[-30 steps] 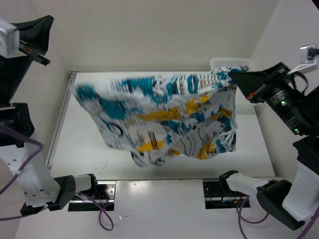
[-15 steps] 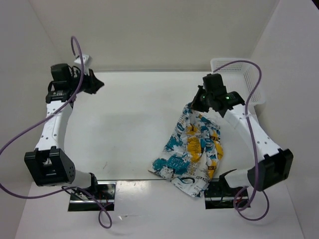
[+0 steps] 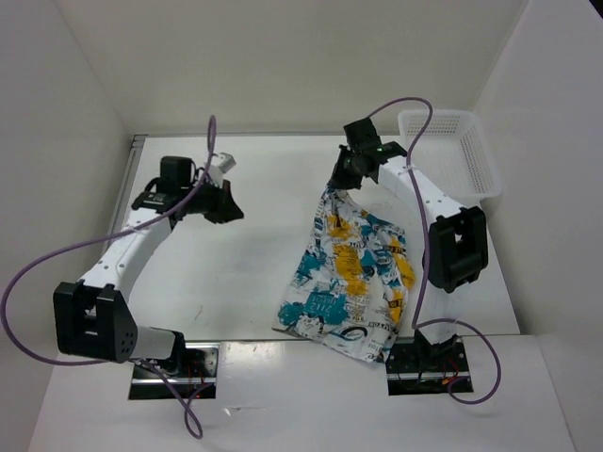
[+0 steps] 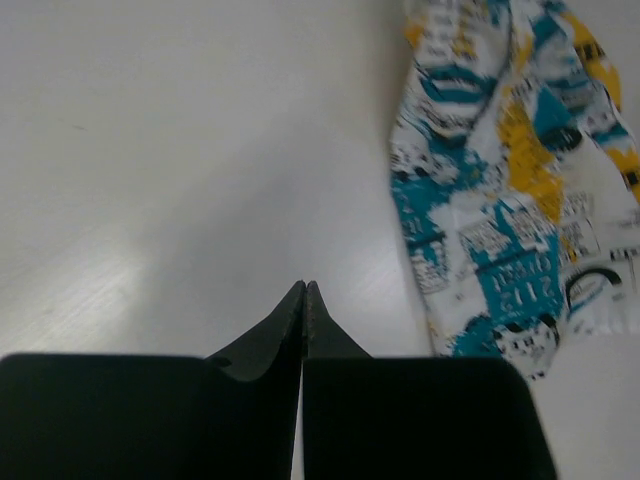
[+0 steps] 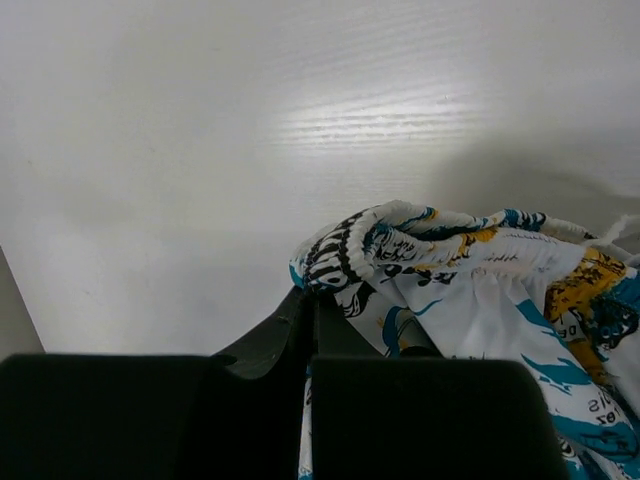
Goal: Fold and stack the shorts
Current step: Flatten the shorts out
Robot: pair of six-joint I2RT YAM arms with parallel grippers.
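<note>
The printed shorts (image 3: 353,273) lie bunched on the table's right half, reaching from my right gripper down over the near edge. My right gripper (image 3: 337,184) is shut on the shorts' waistband (image 5: 350,250) at their far end. In the right wrist view the elastic waistband curls over the fingertips (image 5: 310,300). My left gripper (image 3: 236,213) is shut and empty over bare table at the left of the shorts. In the left wrist view its fingertips (image 4: 304,290) meet, with the shorts (image 4: 500,190) off to the right.
A white mesh basket (image 3: 450,151) stands at the back right corner. Purple cables loop over both arms. The shorts' lower end hangs over the table's near edge (image 3: 236,341).
A second ago the shorts hung spread out from the raised right gripper alone. The left gripper came down shut. The right gripper moved left along the back, dragging the shorts.
</note>
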